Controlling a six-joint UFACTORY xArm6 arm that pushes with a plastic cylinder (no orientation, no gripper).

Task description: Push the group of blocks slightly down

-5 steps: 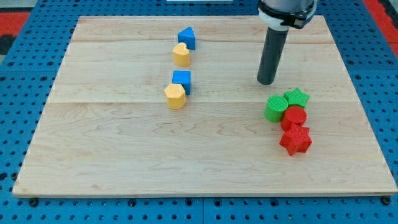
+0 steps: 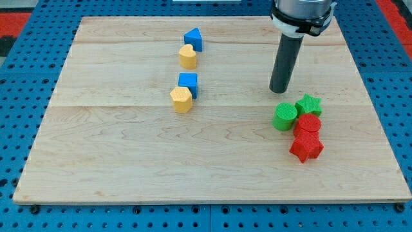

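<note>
At 12 o'clock of the green cylinder (image 2: 284,116), my bare tip (image 2: 279,90) holds nothing; next, push the cluster toward 6.

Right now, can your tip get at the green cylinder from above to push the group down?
Probably yes. My tip stands just above the green cylinder, slightly to its left, with bare board between them. The green star lies to the right, clear of that path.
</note>
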